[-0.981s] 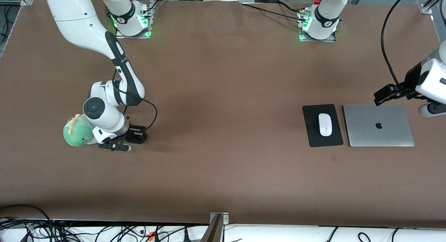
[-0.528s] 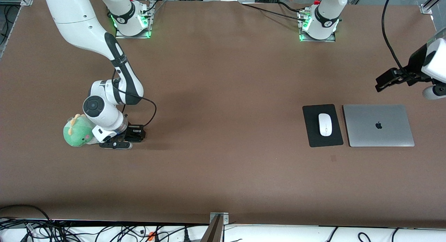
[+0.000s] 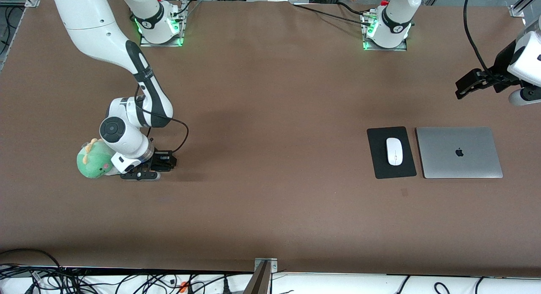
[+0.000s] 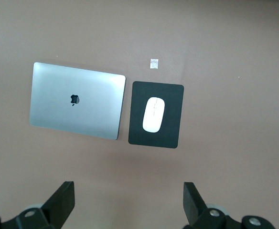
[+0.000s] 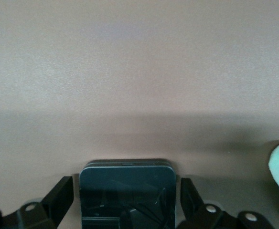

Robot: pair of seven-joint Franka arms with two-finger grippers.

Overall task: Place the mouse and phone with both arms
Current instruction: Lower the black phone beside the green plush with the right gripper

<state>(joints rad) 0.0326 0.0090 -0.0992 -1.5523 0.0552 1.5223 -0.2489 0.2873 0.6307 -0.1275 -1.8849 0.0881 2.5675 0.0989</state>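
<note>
**Front view.**
- The right arm reaches down to the table (image 3: 270, 116) at mid-height of the frame, toward the right arm's end.
- The right gripper (image 3: 167, 162) sits low at the surface, just beside a green plush toy (image 3: 92, 160).
- The phone cannot be made out here among the black gripper parts.
- The left gripper (image 3: 467, 86) hangs in the upper part of the frame, over bare table at the left arm's end. Its opening cannot be read from this angle.
- The mouse (image 3: 394, 151) lies on a black mouse pad (image 3: 380, 158). The pad is just beside a closed silver laptop (image 3: 458, 152).

**Right wrist view.**
- The phone (image 5: 125, 183) stands between the two fingers (image 5: 58, 193).
- The fingers are spread apart, with a thin gap on each side of the phone, so they are not clamped on it.
- An edge of the plush toy shows at the frame's border.
- It cannot be told whether the phone rests fully on the table.

**Left wrist view.**
- The fingers (image 4: 63, 200) are wide apart with nothing between them.
- The mouse is centred on its pad, and a small white tag (image 4: 154, 63) lies near the pad.
</note>
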